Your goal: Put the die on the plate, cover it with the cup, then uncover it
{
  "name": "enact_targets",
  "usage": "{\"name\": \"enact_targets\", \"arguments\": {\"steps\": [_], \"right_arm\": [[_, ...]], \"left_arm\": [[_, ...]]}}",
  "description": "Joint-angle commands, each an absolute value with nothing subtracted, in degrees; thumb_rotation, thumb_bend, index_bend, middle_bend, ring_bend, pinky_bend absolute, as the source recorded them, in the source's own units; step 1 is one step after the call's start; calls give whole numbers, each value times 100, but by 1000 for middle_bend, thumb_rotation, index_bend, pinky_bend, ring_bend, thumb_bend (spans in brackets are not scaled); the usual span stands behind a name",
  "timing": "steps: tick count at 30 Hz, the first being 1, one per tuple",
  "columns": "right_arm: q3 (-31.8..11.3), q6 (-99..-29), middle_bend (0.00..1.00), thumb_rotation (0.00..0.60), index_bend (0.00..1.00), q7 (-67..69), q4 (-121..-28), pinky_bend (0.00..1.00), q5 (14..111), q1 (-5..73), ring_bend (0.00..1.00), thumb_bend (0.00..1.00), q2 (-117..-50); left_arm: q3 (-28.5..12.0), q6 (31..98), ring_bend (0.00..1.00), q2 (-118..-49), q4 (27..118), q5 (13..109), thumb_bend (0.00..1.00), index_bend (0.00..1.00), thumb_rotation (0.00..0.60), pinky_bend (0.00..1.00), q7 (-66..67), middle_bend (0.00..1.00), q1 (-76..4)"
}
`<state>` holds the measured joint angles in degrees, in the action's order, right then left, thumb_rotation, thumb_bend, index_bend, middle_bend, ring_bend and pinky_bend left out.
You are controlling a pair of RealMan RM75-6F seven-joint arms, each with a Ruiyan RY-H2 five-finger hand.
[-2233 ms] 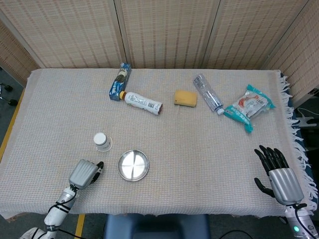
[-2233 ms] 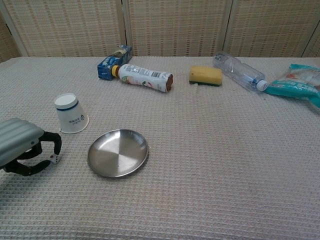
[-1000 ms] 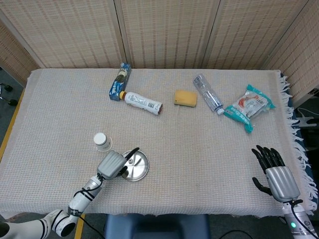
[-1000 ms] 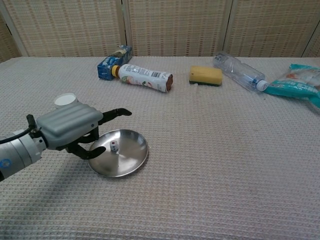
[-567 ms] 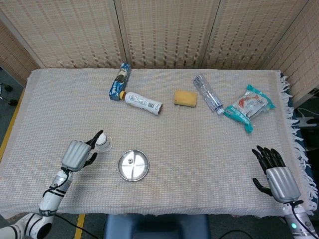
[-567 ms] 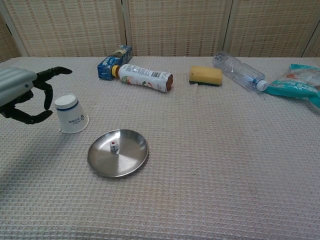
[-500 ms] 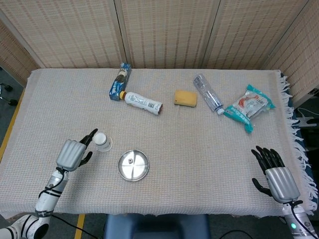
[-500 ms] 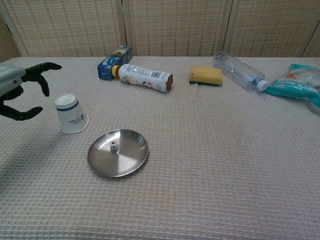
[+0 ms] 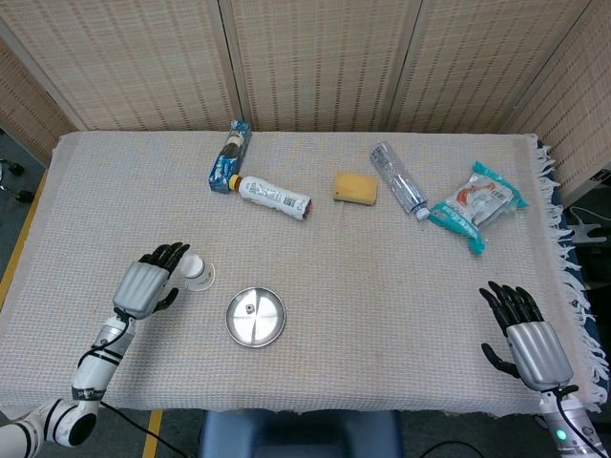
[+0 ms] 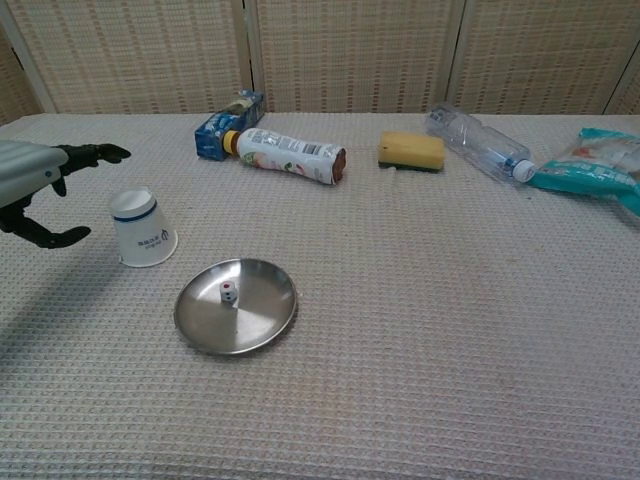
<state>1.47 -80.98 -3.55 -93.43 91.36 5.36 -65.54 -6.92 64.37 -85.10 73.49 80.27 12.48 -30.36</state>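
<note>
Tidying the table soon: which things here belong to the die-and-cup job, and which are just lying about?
Job: die, plate, cup, left hand.
Lying about: blue carton, white bottle, sponge, clear bottle, snack bag.

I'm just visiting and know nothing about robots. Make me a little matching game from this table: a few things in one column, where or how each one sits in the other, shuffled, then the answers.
Things:
1. die
2. cup
3. sponge
4. left robot hand

Places or states:
A. upside down on the cloth, beside the plate
B. open, next to the cup, holding nothing
C. lying in the metal plate
D. far side of the table, between two lying bottles

Pairs: 1-C, 2-A, 3-D, 4-B
</note>
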Motion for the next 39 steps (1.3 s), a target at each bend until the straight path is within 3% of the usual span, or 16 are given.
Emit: {"name": "enact_targets", "arguments": {"steps": [1, 11, 26, 32, 39], "right_arm": [[158, -8076, 0, 600, 0, -333, -9353, 0, 9132, 543, 0, 218, -6533], [165, -7953, 0, 600, 0, -293, -9415, 0, 9030, 567, 0, 218, -6455], [110, -7783, 0, 600, 0, -376, -9457, 0, 8790, 609, 0, 218, -6442], [101, -7783, 0, 600, 0, -365, -9456, 0, 8770, 610, 0, 218, -6435], [114, -7765, 0, 600, 0, -389, -9468, 0, 8770, 615, 0, 218, -6440]], "left_arm": [[-769, 6364, 98, -8686, 7084, 8057, 359, 21, 600, 318, 1154, 100, -3197], [-799, 6105, 99, -8875, 6768, 7931, 361, 59, 600, 279, 1117, 143, -3399], [-664, 5906, 109, -9099, 6293, 8152, 362, 261, 600, 232, 675, 221, -3670], [-646, 5917, 206, -9085, 6228, 8100, 362, 328, 600, 359, 682, 345, -3651], [-610, 6131, 279, -9177, 6066, 8195, 376, 364, 600, 500, 670, 392, -3618]]}}
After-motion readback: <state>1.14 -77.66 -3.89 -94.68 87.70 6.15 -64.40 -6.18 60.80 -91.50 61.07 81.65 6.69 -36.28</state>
